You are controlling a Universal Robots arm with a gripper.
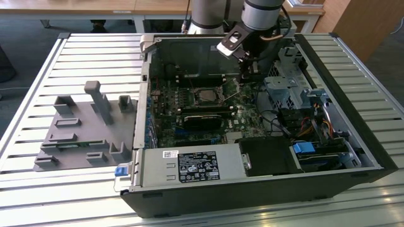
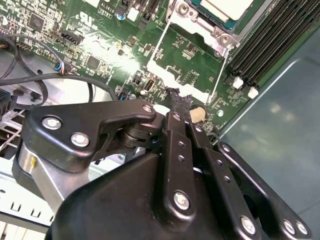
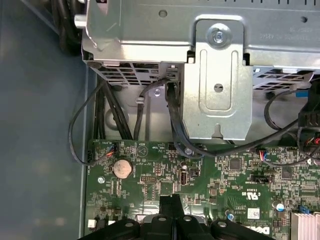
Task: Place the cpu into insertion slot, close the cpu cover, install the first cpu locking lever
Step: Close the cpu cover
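Shows the cpu [image 2: 225, 7], silver top up, seated in the insertion slot [image 1: 194, 97] with the cpu cover [image 2: 197, 22] standing open beside it, inside an open computer case [image 1: 252, 194] on the slatted desk [image 1: 63, 189]. Finds the gripper [image 2: 180, 102] poised just beside the insertion slot, over the motherboard [image 3: 240, 175], fingers [image 3: 164, 212] pressed together with nothing visible between them. Catches the open cpu cover's two thin side arms [image 2: 159, 45] running out from the insertion slot toward the gripper's tips. Places a coin battery [image 3: 122, 168] farther from the insertion slot.
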